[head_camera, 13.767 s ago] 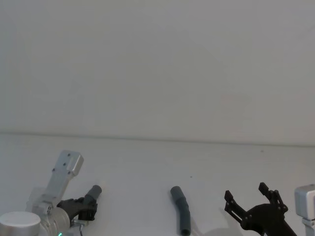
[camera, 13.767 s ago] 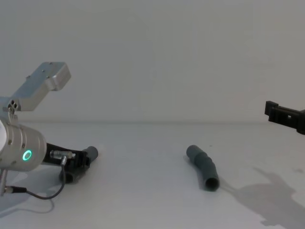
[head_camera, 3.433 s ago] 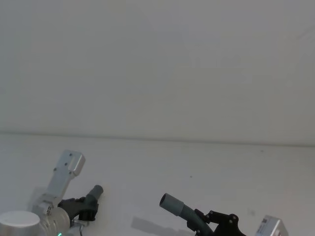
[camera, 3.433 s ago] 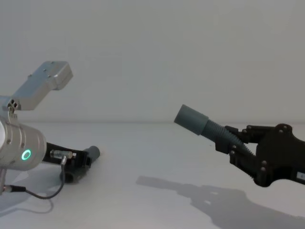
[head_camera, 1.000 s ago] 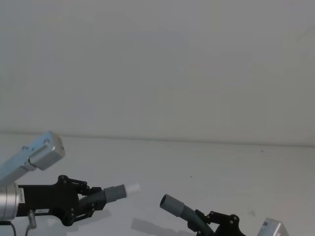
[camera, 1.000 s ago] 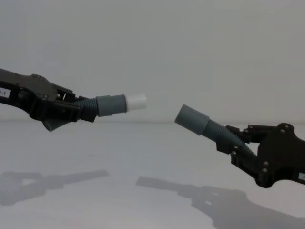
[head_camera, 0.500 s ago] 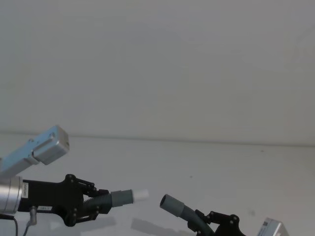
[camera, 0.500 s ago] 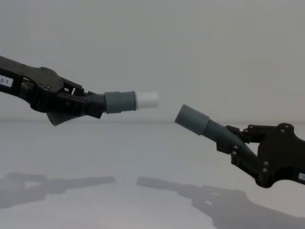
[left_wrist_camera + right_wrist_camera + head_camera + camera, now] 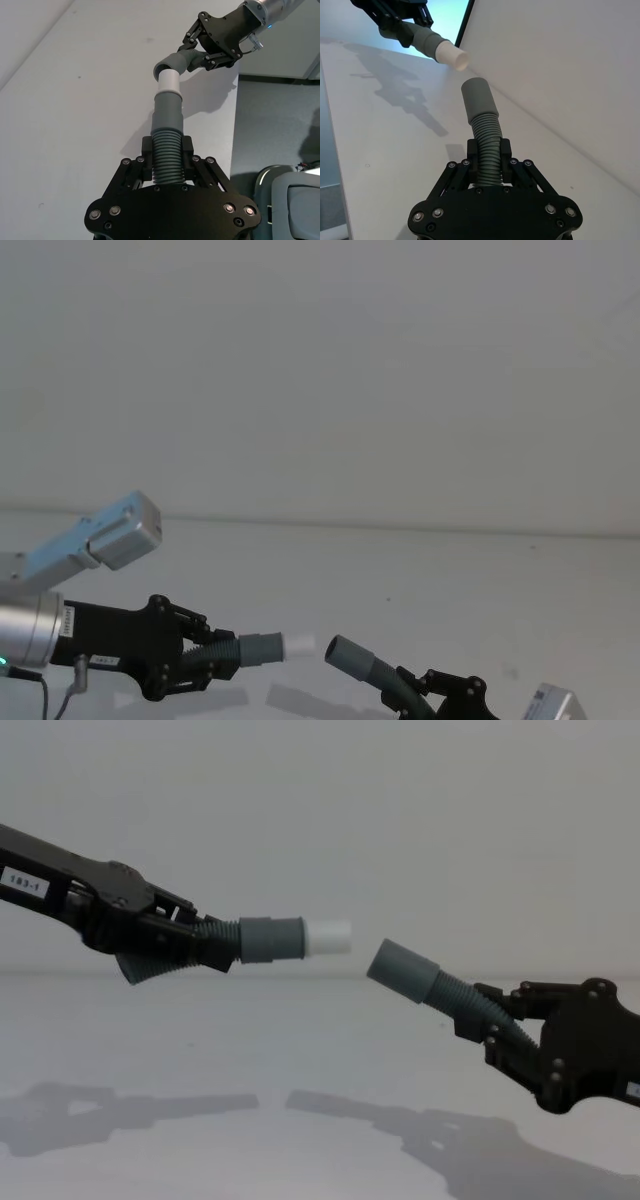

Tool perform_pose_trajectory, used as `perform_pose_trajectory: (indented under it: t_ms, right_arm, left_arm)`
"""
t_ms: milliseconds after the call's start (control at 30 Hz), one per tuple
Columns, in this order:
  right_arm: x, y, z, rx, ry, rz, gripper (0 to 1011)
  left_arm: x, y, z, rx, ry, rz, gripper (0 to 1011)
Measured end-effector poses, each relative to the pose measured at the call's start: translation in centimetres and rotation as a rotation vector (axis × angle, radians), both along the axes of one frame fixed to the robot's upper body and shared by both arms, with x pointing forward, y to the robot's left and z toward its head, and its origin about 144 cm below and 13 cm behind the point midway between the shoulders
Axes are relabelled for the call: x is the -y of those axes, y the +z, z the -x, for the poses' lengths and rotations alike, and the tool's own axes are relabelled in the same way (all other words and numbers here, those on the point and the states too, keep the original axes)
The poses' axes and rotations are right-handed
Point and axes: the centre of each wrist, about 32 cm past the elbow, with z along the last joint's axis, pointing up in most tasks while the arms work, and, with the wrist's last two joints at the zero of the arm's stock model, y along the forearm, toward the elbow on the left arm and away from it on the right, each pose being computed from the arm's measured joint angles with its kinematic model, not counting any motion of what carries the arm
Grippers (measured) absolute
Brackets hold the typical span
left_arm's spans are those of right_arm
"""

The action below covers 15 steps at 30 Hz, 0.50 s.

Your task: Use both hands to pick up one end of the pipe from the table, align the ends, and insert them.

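Note:
Both pipe pieces hang in the air above the white table [image 9: 300, 1050]. My left gripper [image 9: 215, 948] is shut on the ribbed body of one piece [image 9: 272, 939], whose white tip [image 9: 328, 936] points right. My right gripper [image 9: 495, 1020] is shut on the ribbed body of the other piece, and its hollow cuff [image 9: 402, 971] points up and left. A small gap separates the white tip from the cuff, with the tip slightly higher. In the left wrist view the white tip [image 9: 168, 81] stands just short of the other cuff [image 9: 172, 61]. The head view shows the tip [image 9: 298, 645] close to the cuff [image 9: 348, 653].
The arms' shadows [image 9: 420, 1130] lie on the table below. A plain pale wall [image 9: 320, 390] rises behind the table's far edge. The left arm's silver link [image 9: 110, 535] sticks up at the left.
My left gripper has carried the white-tipped piece to the right, narrowing the gap to the hollow cuff. The right gripper has picked up its piece from the table.

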Motion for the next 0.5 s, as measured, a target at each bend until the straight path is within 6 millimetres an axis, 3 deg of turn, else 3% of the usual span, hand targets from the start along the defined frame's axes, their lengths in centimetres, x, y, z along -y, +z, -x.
perform_pose_trajectory:
  t_ms: [500]
  right_arm:
    - [0.0, 0.0, 0.0, 0.0, 0.0, 0.0, 227]
  left_arm:
    - [0.82, 1.01, -1.1, -0.022, -0.019, -0.057, 295]
